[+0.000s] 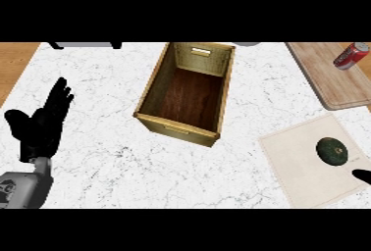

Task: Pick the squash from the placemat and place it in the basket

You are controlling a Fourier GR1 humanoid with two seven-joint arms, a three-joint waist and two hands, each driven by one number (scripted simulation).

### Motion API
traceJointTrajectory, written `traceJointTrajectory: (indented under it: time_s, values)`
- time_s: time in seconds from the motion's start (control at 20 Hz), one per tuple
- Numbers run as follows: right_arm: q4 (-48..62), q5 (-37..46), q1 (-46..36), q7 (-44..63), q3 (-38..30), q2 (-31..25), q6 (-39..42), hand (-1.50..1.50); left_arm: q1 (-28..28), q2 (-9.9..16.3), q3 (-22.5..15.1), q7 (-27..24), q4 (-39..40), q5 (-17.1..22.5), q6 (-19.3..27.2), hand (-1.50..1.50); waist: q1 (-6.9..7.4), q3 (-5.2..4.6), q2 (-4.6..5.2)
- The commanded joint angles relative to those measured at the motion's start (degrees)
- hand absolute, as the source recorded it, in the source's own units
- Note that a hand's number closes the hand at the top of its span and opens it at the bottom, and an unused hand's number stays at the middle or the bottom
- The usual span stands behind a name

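While the left hand [42, 122] rests open near the counter's left edge, fingers straight and pointing up the view, only a black tip of the right hand [362, 175] shows at the right edge, so whether that hand is open or closed cannot be told. The squash [332, 150], dark green and round, lies on the placemat [304, 162], toward the mat's right side. The right hand's tip is just beside the squash, below and to its right, and a narrow strip of mat shows between them. The placemat, pale and square, sits tilted at the counter's front right corner.

The basket [187, 95] stands near the middle of the counter [109, 162], well apart from the squash and to its left. It is a long box with light woven walls and a dark wooden floor, turned a little askew, its far end toward the back edge. A cutting board [326, 78] lies at the back right corner, and a red can [351, 56] stands upright on the board's far end.
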Motion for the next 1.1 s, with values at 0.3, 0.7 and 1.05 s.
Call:
traceJointTrajectory:
  time_s: [0.3, 0.7, 1.05]
  values:
    - [10.3, 9.4, -5.5, -1.7, 0.3, 14.6, -2.3, -1.5, 0.2, -0.7, 2.8, -0.4, -0.3, -0.8, -3.1, 0.0, 0.72, 0.15, 0.13]
    - [13.1, 19.4, -4.4, -5.7, -2.1, 21.7, -1.5, -1.5, -2.7, -4.6, 4.1, -1.3, 4.2, -3.9, -3.5, 0.0, 0.24, 0.14, 0.11]
    - [13.9, 24.0, -6.7, -6.3, -5.9, 28.0, 1.6, -1.5, 0.8, -6.7, 5.2, 0.5, -1.0, -5.8, -4.5, 0.0, 0.41, 0.14, 0.09]
